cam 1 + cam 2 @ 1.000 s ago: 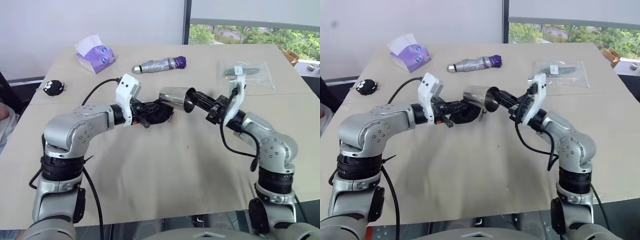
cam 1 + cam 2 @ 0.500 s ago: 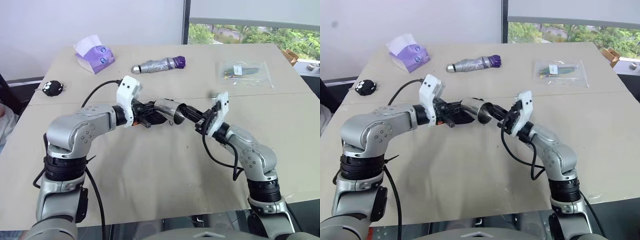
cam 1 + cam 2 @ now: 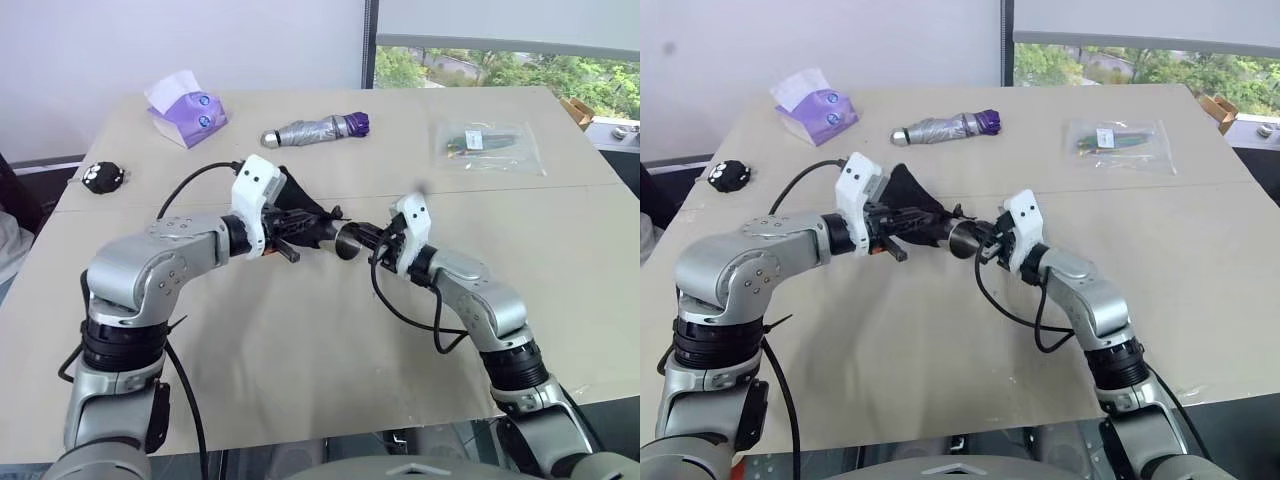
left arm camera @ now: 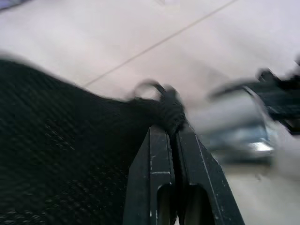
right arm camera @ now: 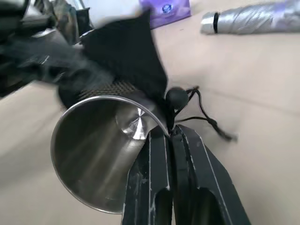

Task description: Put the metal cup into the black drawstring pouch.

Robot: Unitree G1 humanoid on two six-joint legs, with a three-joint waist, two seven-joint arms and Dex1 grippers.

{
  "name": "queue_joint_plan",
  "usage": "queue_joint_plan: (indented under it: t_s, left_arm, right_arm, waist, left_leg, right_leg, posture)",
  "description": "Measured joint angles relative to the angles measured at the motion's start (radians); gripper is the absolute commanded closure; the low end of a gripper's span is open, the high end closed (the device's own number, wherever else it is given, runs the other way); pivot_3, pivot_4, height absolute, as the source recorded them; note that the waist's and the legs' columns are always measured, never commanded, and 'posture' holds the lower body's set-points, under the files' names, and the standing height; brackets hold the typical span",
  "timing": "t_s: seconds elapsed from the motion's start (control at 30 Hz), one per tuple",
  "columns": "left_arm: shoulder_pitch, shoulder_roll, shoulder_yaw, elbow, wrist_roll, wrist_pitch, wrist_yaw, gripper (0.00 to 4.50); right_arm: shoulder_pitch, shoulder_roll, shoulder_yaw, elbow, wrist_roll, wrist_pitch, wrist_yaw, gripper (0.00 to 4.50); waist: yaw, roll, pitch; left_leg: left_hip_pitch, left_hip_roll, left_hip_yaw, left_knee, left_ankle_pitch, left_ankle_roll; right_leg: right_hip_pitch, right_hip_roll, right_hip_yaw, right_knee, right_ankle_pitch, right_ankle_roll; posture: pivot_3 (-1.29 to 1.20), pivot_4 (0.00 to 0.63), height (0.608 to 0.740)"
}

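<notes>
up close, right pincer [image 5: 171, 133] pinches cup [image 5: 101, 150] rim.

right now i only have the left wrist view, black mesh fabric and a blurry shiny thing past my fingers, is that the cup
Observer: Yes. It is the metal cup, pinched by its rim in the right gripper, open mouth facing that wrist.
Operator: is it inside the pouch at all
Observer: The head views show its base end pushed against the black drawstring pouch, with the rim end bare; how deep it sits I cannot tell.
Operator: where's the pouch, on the table or up
Observer: Up. The left gripper holds it raised above the table.
Operator: cord in the way
Observer: The toggle and cord hang beside the cup's rim, outside it.
</notes>
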State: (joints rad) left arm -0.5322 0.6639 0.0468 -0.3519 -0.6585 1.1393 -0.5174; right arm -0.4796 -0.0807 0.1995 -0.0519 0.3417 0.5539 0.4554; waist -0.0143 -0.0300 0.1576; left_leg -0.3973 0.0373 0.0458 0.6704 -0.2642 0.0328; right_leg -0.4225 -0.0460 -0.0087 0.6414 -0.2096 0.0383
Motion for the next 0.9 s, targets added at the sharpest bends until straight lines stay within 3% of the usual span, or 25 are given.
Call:
queue_joint_plan:
  t_s: [0.13, 0.27, 0.33, 0.53, 0.73, 0.9]
  left_arm:
    - [0.005, -0.002, 0.02, -0.027, 0.006, -0.004, 0.012, 4.5]
    - [0.008, -0.009, 0.028, -0.032, 0.005, 0.001, 0.021, 4.5]
    - [0.004, -0.035, 0.076, -0.031, -0.009, 0.02, 0.037, 4.5]
    - [-0.01, -0.119, 0.19, -0.002, -0.087, 0.087, 0.086, 4.5]
    - [-0.025, -0.143, 0.314, 0.061, -0.163, 0.268, 0.143, 4.5]
    - [-0.03, -0.16, 0.346, 0.062, -0.172, 0.362, 0.182, 4.5]
  right_arm:
    - [-0.003, 0.134, -0.05, 0.099, 0.04, 0.002, -0.03, 4.48]
    - [-0.047, 0.146, -0.001, 0.191, -0.038, -0.092, -0.023, 4.48]
    - [-0.059, 0.226, -0.06, 0.258, 0.007, -0.113, -0.034, 4.48]
    - [-0.06, 0.226, -0.141, 0.317, 0.132, -0.172, -0.01, 4.48]
    - [-0.06, 0.223, -0.026, 0.389, -0.003, -0.301, 0.024, 4.48]
    - [-0.088, 0.205, 0.067, 0.492, -0.139, -0.44, 0.062, 4.48]
  waist:
    - [0.0, 0.0, 0.0]
    - [-0.001, 0.0, 0.0]
    - [-0.002, 0.0, 0.0]
    - [-0.002, 0.001, 0.001]
    - [-0.02, 0.001, 0.001]
    - [-0.023, 0.001, 0.001]
  left_leg:
    - [0.0, 0.001, 0.0, -0.001, 0.0, 0.0]
    - [0.0, 0.0, 0.001, 0.0, 0.0, 0.0]
    - [0.0, 0.001, 0.0, 0.0, 0.0, 0.0]
    - [-0.001, 0.001, -0.001, -0.001, 0.0, 0.0]
    - [0.0, 0.001, -0.003, -0.001, 0.001, -0.001]
    - [0.0, 0.0, -0.002, -0.001, 0.002, -0.004]
  right_leg:
    - [0.0, 0.0, 0.0, -0.001, 0.0, 0.0]
    - [0.0, -0.001, 0.0, -0.001, 0.0, 0.0]
    - [0.0, -0.001, 0.0, 0.0, 0.0, 0.0]
    - [0.0, -0.002, -0.001, -0.001, 0.0, 0.0]
    - [0.0, 0.0, -0.002, 0.0, 0.0, 0.0]
    - [0.0, -0.002, -0.001, 0.0, 0.0, 0.0]
  posture:
    - [0.0, 0.15, 0.74]
    - [0.0, 0.15, 0.74]
    - [0.0, 0.15, 0.74]
    - [0.0, 0.15, 0.74]
    - [0.0, 0.15, 0.74]
    - [0.0, 0.15, 0.74]
